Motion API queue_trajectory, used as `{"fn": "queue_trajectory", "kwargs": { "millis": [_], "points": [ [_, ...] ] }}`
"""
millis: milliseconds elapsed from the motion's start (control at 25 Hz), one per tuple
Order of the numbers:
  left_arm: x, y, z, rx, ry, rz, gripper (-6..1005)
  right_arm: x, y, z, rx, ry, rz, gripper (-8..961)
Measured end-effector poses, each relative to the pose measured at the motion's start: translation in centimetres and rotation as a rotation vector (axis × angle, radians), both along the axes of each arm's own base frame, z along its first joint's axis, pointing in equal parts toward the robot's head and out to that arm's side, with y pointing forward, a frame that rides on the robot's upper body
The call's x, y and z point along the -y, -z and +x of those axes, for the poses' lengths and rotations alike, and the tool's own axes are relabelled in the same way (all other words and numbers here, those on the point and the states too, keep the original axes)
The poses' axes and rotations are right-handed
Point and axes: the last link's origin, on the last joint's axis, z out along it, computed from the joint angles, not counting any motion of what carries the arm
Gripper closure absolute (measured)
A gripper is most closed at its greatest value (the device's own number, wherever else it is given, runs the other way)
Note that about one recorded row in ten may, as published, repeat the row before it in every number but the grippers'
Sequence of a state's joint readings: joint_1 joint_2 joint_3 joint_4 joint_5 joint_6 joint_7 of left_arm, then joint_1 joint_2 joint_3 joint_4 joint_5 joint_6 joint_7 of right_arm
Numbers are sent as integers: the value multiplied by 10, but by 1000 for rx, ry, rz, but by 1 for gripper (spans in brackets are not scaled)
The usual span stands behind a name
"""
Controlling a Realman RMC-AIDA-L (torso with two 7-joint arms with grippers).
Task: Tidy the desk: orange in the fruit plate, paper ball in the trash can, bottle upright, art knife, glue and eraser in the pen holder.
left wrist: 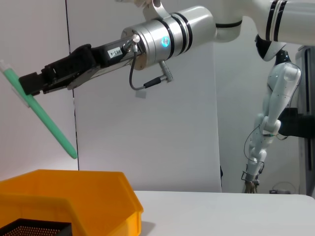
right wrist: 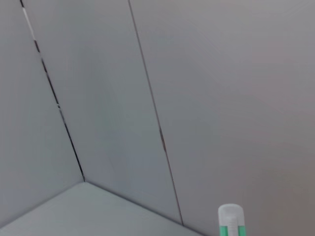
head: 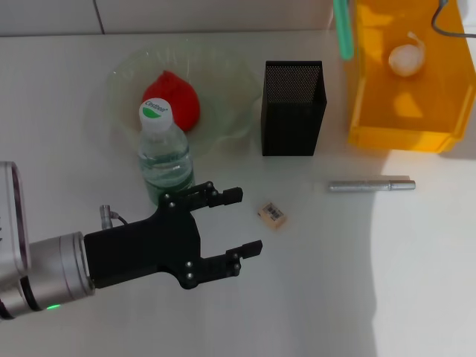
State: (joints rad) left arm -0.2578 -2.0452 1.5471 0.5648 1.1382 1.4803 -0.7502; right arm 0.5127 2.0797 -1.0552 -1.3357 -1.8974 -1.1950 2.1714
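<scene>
Left gripper (head: 238,223), black, reaches in from the near left with its two fingers spread apart and nothing between them; it hovers just near of the bottle (head: 165,152). One bottle stands upright, white cap up, at the near edge of the fruit plate (head: 123,82). One orange (head: 175,97) lies inside that single plate, just behind the bottle.

One eraser (head: 272,214) lies flat on the table (head: 335,282), just right of the open fingers and near of the pen holder (head: 292,108). One pen holder stands at centre; whether anything is inside cannot be told.

One slim silver tool (head: 372,185), probably the art knife, lies on its side to the right of the eraser, well apart from it.

One trash can (head: 405,111) occupies the far right, with one paper ball (head: 405,59) inside. The right gripper (left wrist: 32,83) is raised above the trash can and the pen holder, clamped on one green stick-shaped item (left wrist: 47,123), possibly the glue.

Judged step: the right arm is delivering the green item to the pen holder. Done well, the stick is brought directly over the mesh opening, not the bin beside it, held near vertical, lowered inside, then released. The left gripper appears placed to take the eraser; its fingers should straddle the block's short sides.
</scene>
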Motion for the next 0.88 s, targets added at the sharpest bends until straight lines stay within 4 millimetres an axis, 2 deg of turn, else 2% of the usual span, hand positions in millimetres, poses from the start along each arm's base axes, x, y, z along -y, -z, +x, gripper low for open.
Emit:
{"fn": "queue_trajectory", "kwargs": {
  "millis": [40,280,440,640,880],
  "points": [
    [0,0,0,0,0,0,298,-2,8,5,-41,-32,1,780],
    [-2,-1,1,4,0,9,298,-3,21,19,-99,-119,42,780],
    [-2,-1,1,5,1,10,298,3,36,42,-187,-155,96,780],
    [-1,-2,1,6,2,8,298,8,46,58,-221,-165,142,780],
    [-1,-4,0,7,10,6,299,10,61,62,-182,-202,149,780]
  ]
}}
